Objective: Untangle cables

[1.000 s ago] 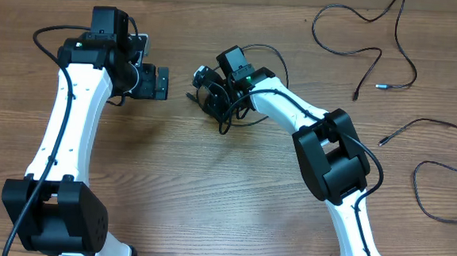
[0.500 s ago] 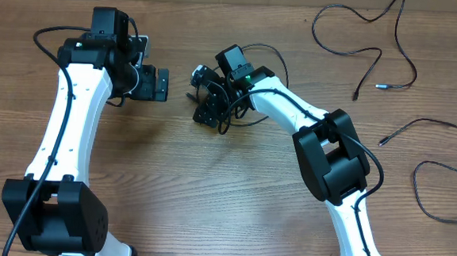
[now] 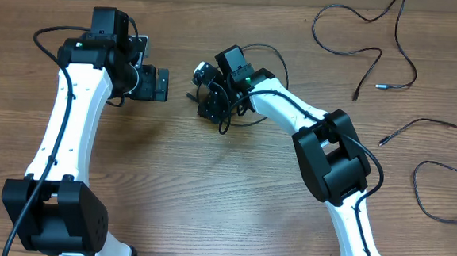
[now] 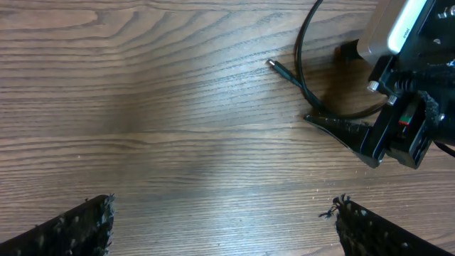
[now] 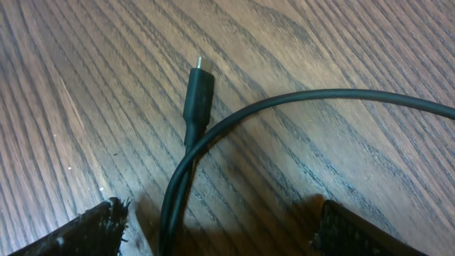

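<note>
Inventory of the table (image 3: pixel 209 190), wood-grain, as it stands.

1. My right claw (image 3: pixel 208 104), centre of the overhead view, just above the middle. Released: in the wrist view its two fingers (image 5: pixel 92 227) sit spread at the lower corners, grasping nothing. It is low over the wood.

2. Nearest cable (image 5: pixel 284 99), thin and black. In the right wrist view it comes in from the right edge, arcs across the centre and drops to the bottom edge between my spread fingers. I cannot tell whether it touches either pad. Its plug end (image 5: pixel 199 89) lies flat in the upper middle, metal tip pointing towards the top of the frame. The cord's own arc passes over the base of the plug.

3. My left claw (image 3: pixel 156 84), upper left of centre in the overhead view, well apart from the nearest cable. Released and holding nothing, its fingertips (image 4: pixel 92 220) at the lower corners of its wrist view with bare wood between. That view shows the same cable in the upper right, beside my right claw.

4. Upper-right cables (image 3: pixel 314 22), two loose black runs with small plug ends, lying flat and far from both claws.

5. Right-edge cables (image 3: pixel 424 120), one wavy run and one loop below it, also flat and untouched.
</note>
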